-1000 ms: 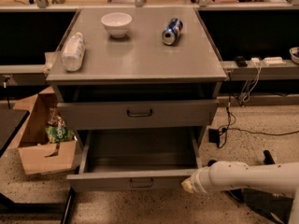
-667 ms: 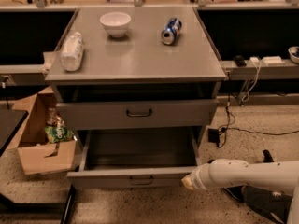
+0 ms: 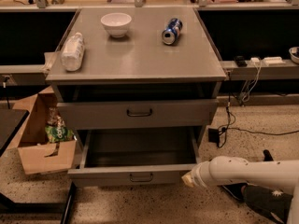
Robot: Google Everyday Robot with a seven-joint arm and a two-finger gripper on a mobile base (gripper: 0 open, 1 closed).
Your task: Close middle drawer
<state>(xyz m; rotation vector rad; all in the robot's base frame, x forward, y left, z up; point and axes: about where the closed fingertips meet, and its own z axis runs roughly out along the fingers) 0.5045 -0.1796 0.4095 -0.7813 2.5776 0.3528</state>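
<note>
From the camera view, the grey cabinet [image 3: 140, 59] stood square in the middle, and the middle drawer [image 3: 103, 176] was hanging well out of it, its low front panel pushed forward over the speckled floor [image 3: 140, 204] and its shallow inside dark and bare. Its small dark bar handle [image 3: 141, 177] sat dead centre on that panel. Down at the lower right the white arm [image 3: 247, 171] reached in from the edge of the view, and the gripper [image 3: 186, 180] was right at the right-hand end of the drawer's front, at the corner; contact looked likely but could not be confirmed, and whether the gripper was parted or closed could not be told either. Above the pulled-out drawer, the taller-fronted upper drawer [image 3: 93, 115] showed its own bar handle [image 3: 139, 112], with a dark gap between its top edge and the cabinet top. Up on that top: a white bowl [image 3: 116, 23] upright toward the back, a blue can [image 3: 171, 31] lying on its side to the right of it and well apart, and a pale plastic bottle [image 3: 72, 51] lying on its side near the left edge. To the left of the cabinet an open cardboard box [image 3: 44, 155] sat on the floor with a green packet [image 3: 58, 133] inside. To the right, cables [image 3: 243, 129] trailed across the floor beside a small dark adapter [image 3: 214, 135].
</note>
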